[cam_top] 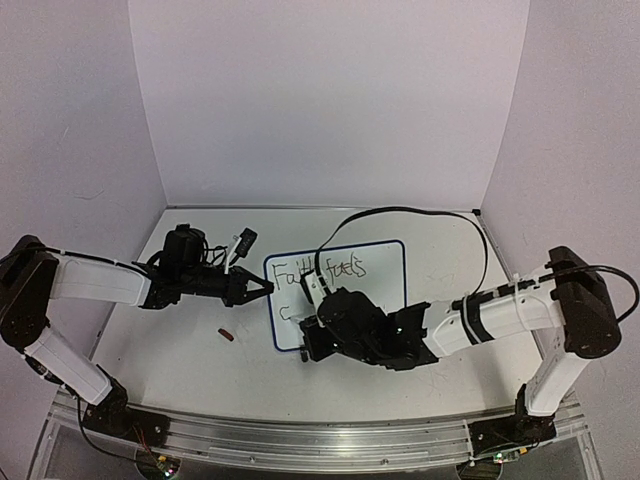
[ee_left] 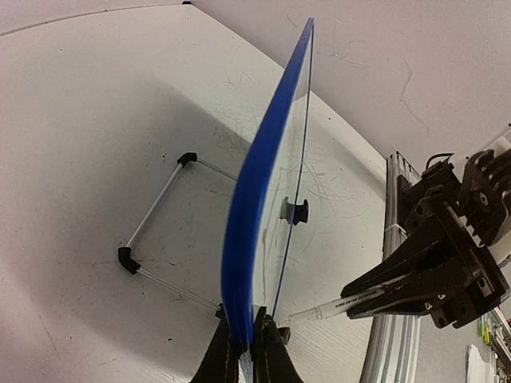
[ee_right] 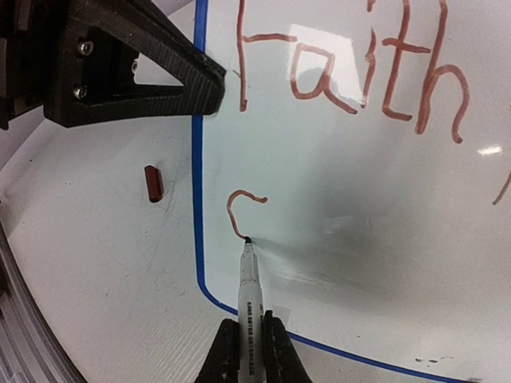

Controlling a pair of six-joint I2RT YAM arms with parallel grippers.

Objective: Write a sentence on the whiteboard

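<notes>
The whiteboard (cam_top: 385, 290) stands propped at mid-table, blue-rimmed. It reads "Faith fuels" (cam_top: 318, 270) on the top line, with a partly drawn "c" (ee_right: 239, 211) below. My left gripper (cam_top: 262, 290) is shut on the board's left edge; in the left wrist view the jaws (ee_left: 246, 351) pinch the blue rim (ee_left: 255, 199). My right gripper (cam_top: 318, 330) is shut on a white marker (ee_right: 249, 295), whose tip touches the lower end of the "c". "Faith" (ee_right: 351, 72) shows reddish-brown in the right wrist view. The right gripper and marker (ee_left: 343, 307) show beside the board in the left wrist view.
A red marker cap (cam_top: 227, 334) lies on the table left of the board, also in the right wrist view (ee_right: 152, 183). The board's wire stand with black feet (ee_left: 160, 231) spreads behind it. A black cable (cam_top: 420, 212) arcs over the board. Walls enclose the table.
</notes>
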